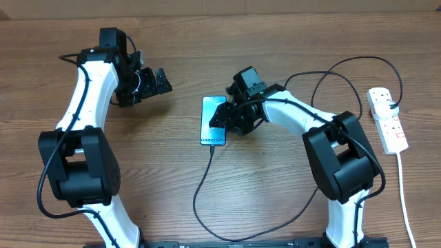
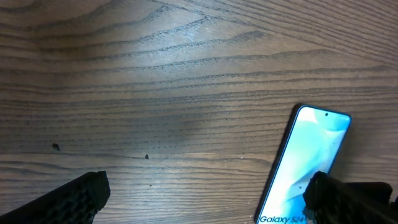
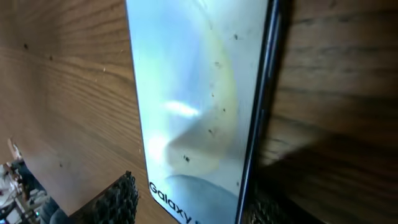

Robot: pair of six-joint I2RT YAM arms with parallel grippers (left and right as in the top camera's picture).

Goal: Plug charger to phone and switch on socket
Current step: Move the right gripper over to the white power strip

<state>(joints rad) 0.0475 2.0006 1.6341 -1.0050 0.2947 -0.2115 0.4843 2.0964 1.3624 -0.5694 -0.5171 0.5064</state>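
The phone [image 1: 213,121] lies flat, and the tip of the charger [image 1: 195,200] meets its near end. The right gripper [image 1: 224,118] straddles the phone; it is opening. The left gripper [image 1: 157,81] hangs spread apart left of the phone, and the socket [image 1: 387,118] lies far right of it

The surface [image 1: 207,41] is brown wood with long wavy grain running from its left edge to its right edge, lit brighter toward the far side. The left wrist view shows two small dark specks [image 2: 56,147] in the grain. A pale band [image 1: 275,4] lies along the far edge.
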